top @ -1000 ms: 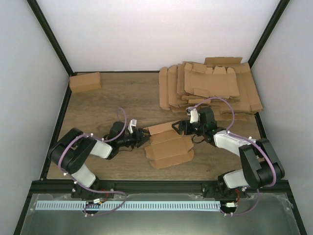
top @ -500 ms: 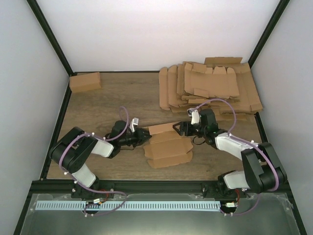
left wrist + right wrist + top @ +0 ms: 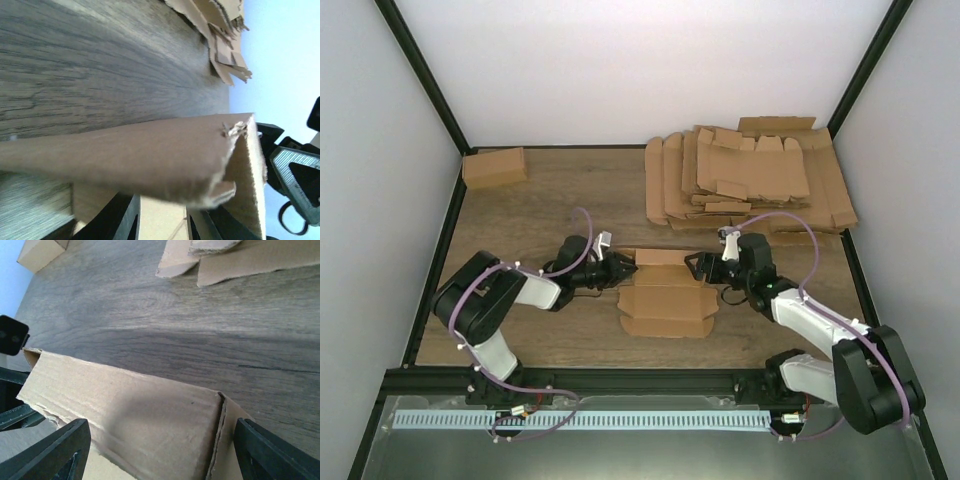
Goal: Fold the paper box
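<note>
The paper box [image 3: 665, 300] lies as a flat brown die-cut sheet in the middle of the table, with its far flap [image 3: 662, 258] raised. In the top view my left gripper [image 3: 620, 269] is at that flap's left end and my right gripper [image 3: 695, 266] at its right end. The left wrist view shows the flap [image 3: 125, 155] standing on edge across my left gripper [image 3: 162, 225], whose jaws stand narrowly apart, tips hidden behind the flap. In the right wrist view my right gripper [image 3: 160, 455] is wide open, with the flap [image 3: 130, 415] between its fingers, apart from both.
A big heap of flat cardboard sheets [image 3: 750, 175] fills the far right of the table. A small folded carton [image 3: 494, 167] sits at the far left corner. Black frame rails and white walls bound the table on three sides.
The paper box has turned from tilted to square with the table. The left gripper reached right and narrowed its jaws. The right gripper shifted slightly right.
</note>
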### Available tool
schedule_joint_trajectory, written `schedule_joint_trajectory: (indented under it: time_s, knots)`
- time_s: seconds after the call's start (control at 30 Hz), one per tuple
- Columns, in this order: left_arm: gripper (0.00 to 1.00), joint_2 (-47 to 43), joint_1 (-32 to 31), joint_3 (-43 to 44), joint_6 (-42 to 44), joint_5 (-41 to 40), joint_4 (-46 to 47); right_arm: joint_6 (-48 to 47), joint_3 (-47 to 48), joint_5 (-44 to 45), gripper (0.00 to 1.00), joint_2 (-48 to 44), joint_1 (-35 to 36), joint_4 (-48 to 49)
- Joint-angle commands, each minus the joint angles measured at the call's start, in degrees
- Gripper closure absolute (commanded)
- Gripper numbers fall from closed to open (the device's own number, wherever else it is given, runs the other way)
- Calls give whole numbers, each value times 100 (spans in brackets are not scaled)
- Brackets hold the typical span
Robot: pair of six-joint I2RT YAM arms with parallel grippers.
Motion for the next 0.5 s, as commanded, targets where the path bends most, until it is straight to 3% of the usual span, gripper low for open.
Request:
schedule_joint_trajectory:
  time_s: [0.0,0.27,0.47]
  knots:
    - [72,-323,-25,57,702,-308,-760,72,89,218,19,128,41,-50]
    - [68,-1628,-16,-211,1554,-1404,-2762,-57,234,392,18,342,43,11]
    - [65,-2089,85,354,2635,-2097,-4112,-199,288,356,18,394,41,21]
